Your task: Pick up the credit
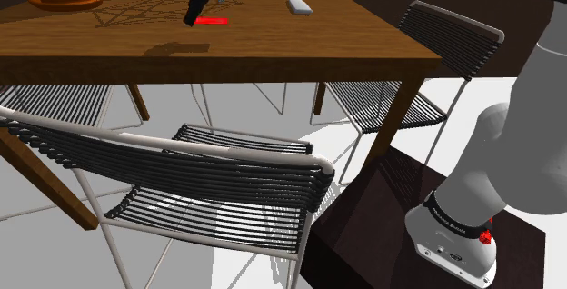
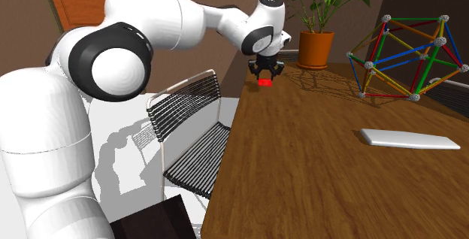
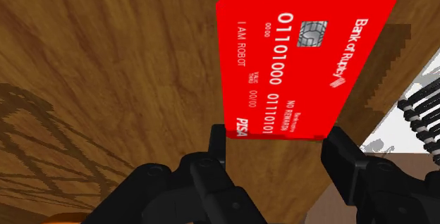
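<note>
Fingers clamp red credit card at short end over tabletop; raise straight, slowly, squeeze firm, no tilt.

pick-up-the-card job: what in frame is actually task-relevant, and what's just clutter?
Job:
- red credit card
- gripper, clasping the card

Lying about:
- white flat slab
- potted plant
- rod-and-ball model
- wire chairs

White arm reaches forward from its stand, wrist bent down; black gripper points downward, fingers clasping the red card by opposite edges.
</note>
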You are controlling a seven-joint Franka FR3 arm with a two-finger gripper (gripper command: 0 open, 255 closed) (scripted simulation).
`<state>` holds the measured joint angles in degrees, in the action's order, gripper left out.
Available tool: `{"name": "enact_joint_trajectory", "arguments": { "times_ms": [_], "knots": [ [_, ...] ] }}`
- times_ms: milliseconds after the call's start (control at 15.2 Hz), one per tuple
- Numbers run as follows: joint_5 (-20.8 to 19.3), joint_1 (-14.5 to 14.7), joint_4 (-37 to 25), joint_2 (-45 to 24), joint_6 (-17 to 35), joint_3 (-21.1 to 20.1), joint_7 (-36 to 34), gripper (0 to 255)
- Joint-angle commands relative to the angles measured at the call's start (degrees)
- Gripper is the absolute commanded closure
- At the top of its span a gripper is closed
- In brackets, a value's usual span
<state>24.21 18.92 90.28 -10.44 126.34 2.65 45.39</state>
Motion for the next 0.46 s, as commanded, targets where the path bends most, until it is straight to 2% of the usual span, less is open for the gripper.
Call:
{"name": "enact_joint_trajectory", "arguments": {
  "times_ms": [0,396],
  "knots": [
    [-0.4,-0.02,-1.57,-0.03,-1.48,0.09,-0.68,255],
    [-1.08,-0.11,-5.1,-0.34,-4.52,0.25,-1.94,255]
  ]
}}
